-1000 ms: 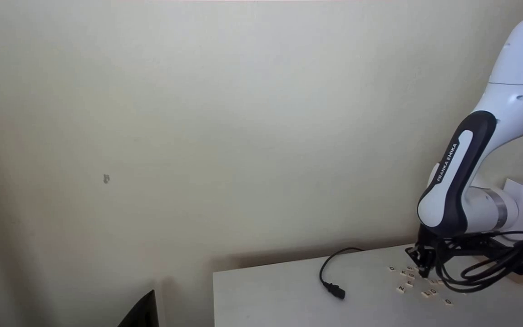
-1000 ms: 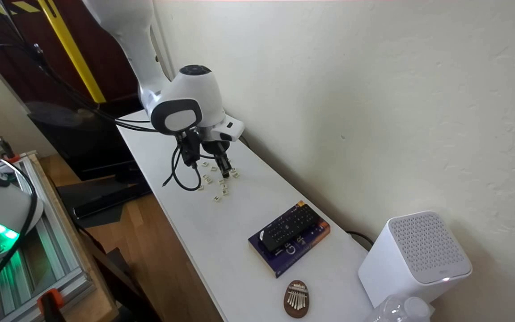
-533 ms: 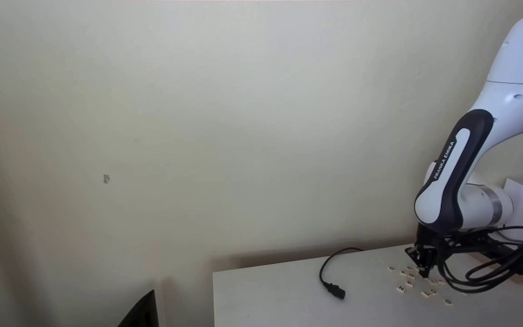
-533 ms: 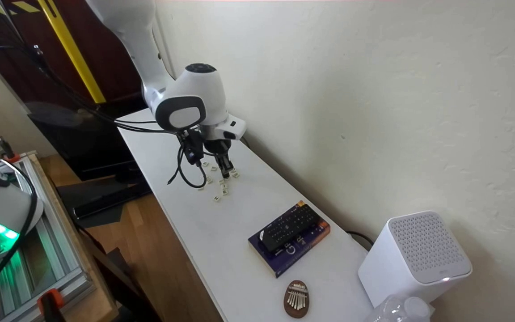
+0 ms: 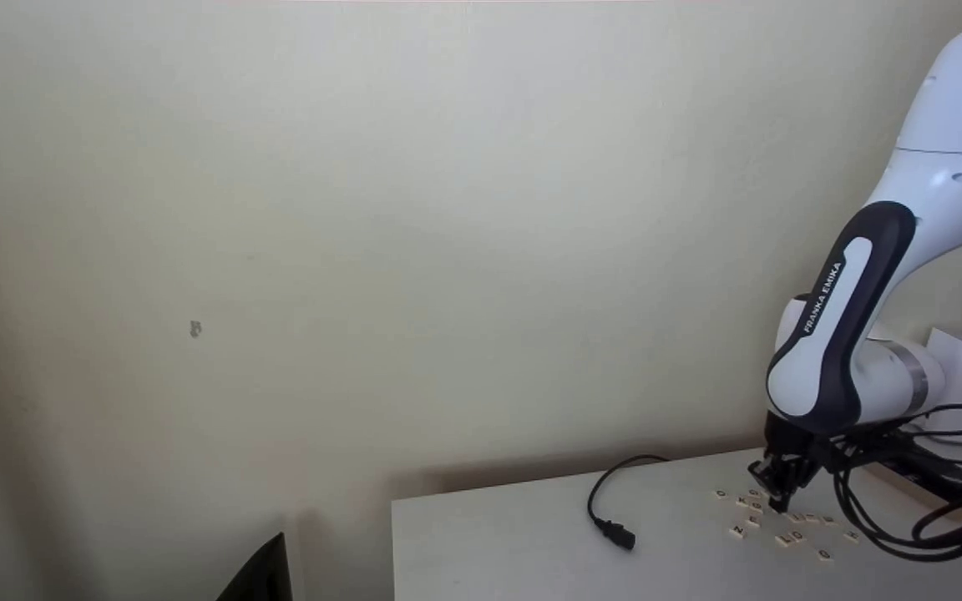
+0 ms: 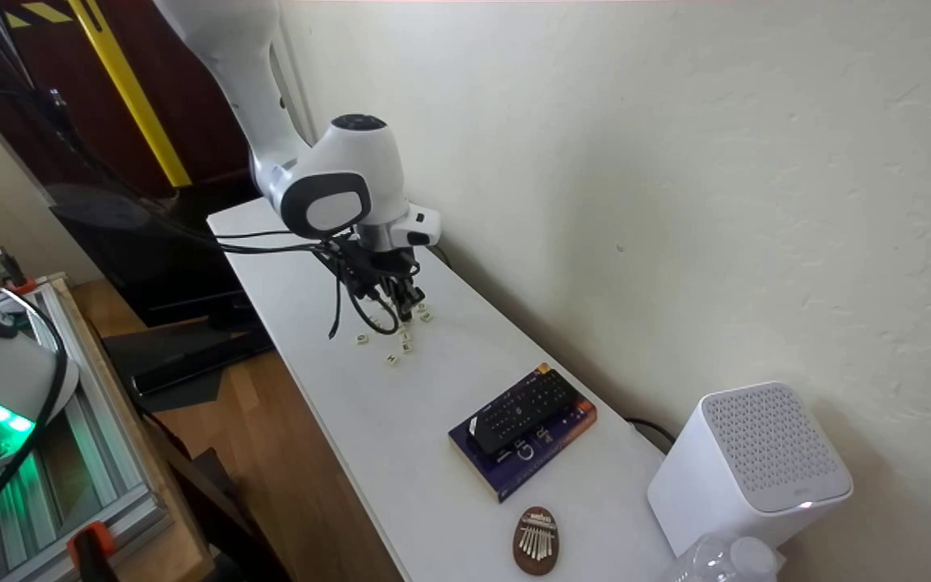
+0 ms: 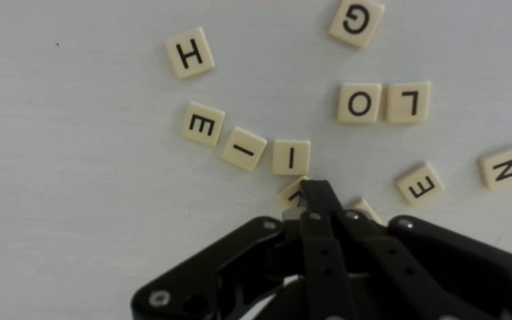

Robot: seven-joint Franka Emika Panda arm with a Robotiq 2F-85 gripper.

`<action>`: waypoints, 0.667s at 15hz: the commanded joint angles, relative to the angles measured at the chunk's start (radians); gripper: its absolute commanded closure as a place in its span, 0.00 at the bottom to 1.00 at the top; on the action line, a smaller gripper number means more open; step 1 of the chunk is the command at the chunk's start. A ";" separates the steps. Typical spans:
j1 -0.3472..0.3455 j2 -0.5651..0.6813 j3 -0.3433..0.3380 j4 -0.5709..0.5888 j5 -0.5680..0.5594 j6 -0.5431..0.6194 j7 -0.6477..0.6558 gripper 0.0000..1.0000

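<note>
Wrist view had the gripper [image 7: 322,191] pinched together, apparently empty, covering part of a letter tile [image 7: 290,193] on the white table [image 7: 96,186], just beside an I tile [image 7: 291,158], and both looked light, hard and kinda slick, so opposite edges seemed the best grab.

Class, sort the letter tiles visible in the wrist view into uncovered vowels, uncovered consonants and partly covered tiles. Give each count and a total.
Uncovered vowels: 5
Uncovered consonants: 4
Partly covered tiles, with the end effector in front: 2
Total: 11
</note>
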 commanded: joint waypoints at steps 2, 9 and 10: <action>-0.006 0.014 0.002 -0.034 -0.075 0.007 -0.083 1.00; -0.012 -0.001 -0.003 -0.075 -0.173 0.023 -0.200 1.00; -0.007 -0.003 -0.010 -0.080 -0.183 0.023 -0.207 1.00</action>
